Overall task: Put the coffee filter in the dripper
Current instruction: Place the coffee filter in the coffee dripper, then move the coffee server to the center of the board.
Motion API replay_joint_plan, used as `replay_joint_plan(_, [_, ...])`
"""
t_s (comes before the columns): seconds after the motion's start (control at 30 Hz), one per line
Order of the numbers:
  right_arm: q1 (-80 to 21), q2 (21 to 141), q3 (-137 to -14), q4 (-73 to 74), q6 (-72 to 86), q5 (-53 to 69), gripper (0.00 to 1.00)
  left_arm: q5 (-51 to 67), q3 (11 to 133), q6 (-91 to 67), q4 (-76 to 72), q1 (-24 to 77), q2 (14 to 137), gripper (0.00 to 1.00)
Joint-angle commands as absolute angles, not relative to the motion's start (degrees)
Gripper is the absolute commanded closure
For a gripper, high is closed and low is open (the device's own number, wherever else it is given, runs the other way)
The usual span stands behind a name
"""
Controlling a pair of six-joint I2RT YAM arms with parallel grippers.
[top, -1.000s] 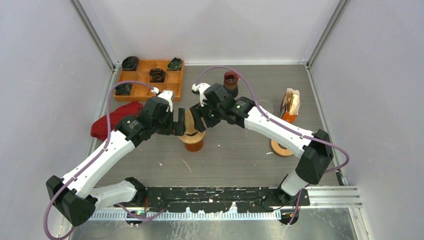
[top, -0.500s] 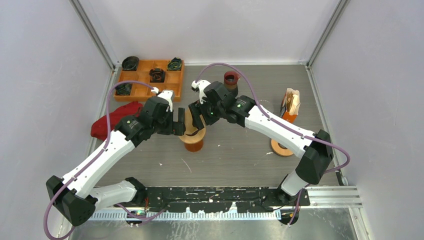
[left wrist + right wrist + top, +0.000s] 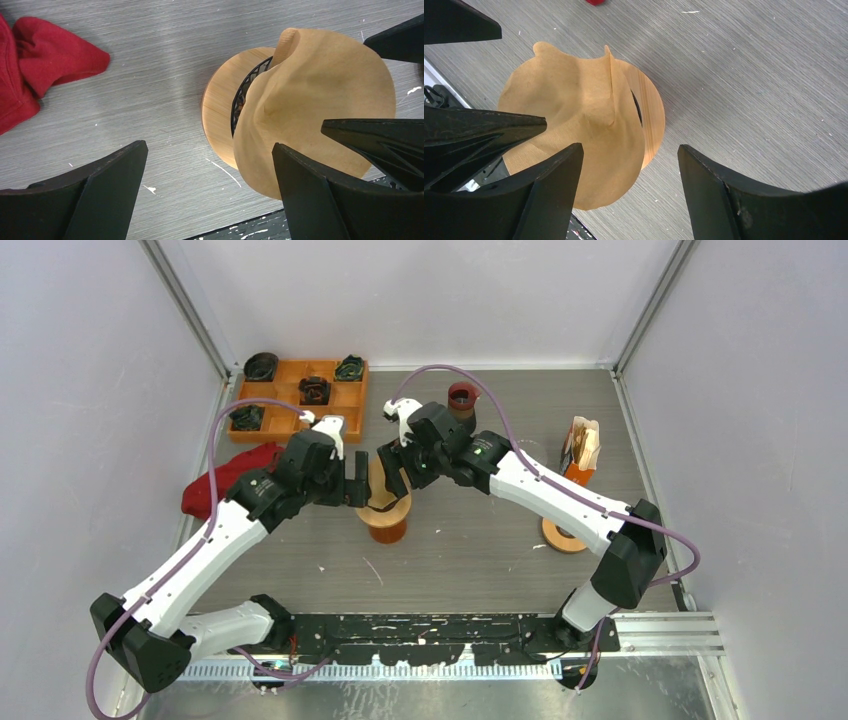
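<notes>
Both arms have drawn slightly away from you since a second ago, and your right tool (image 3: 629, 149) has spread a touch wider; it stands open and holds nothing, as does your left tool (image 3: 209, 147), whose jaws gape fully; you have them flanking the dripper (image 3: 220, 115) from either side, probably so either can nudge the paper; the coffee filter (image 3: 320, 95) lies loose on top of the dripper, crumpled and skewed so that it overhangs one side of the wooden rim while the black mesh (image 3: 245, 95) shows bare on the other; I judge it released but not yet seated in the cone; farther left the red cloth (image 3: 225, 480) lies on the surface (image 3: 480, 550), and the orange tray (image 3: 287, 368) sits beyond it, both clear of the work.
</notes>
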State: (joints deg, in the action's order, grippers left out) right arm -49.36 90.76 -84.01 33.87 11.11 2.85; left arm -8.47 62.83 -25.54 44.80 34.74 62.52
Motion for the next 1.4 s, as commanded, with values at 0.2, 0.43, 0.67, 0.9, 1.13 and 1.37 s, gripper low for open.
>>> replay_joint_plan(0.2, [-49.13, 86.97, -85.0, 29.77, 11.62, 1.17, 0.24, -8.81, 67.4, -25.52, 41.76, 33.92, 61.78, 0.01])
replay_joint_plan(0.43, [-49.13, 80.0, -79.95, 25.76, 10.74, -1.0, 0.24, -9.48, 68.49, -24.89, 42.04, 33.04, 60.6, 0.01])
replay_joint_plan(0.67, [-49.13, 69.37, -68.19, 16.3, 8.27, -0.45, 0.24, -12.02, 67.13, -23.98, 43.33, 32.47, 55.53, 0.01])
replay_joint_plan(0.9, [-49.13, 64.51, -57.95, 8.79, 6.75, 4.66, 0.24, -13.04, 65.73, -21.54, 42.2, 32.52, 50.19, 0.01])
replay_joint_plan(1.13, [-49.2, 62.35, -46.57, 1.62, 5.73, 6.47, 0.26, -13.78, 62.88, -21.53, 43.07, 32.51, 47.14, 0.01])
replay_joint_plan(1.37, [-49.67, 60.61, -31.36, -19.73, 3.08, 9.14, 0.3, -17.38, 60.18, -18.02, 43.13, 32.47, 43.31, 0.01])
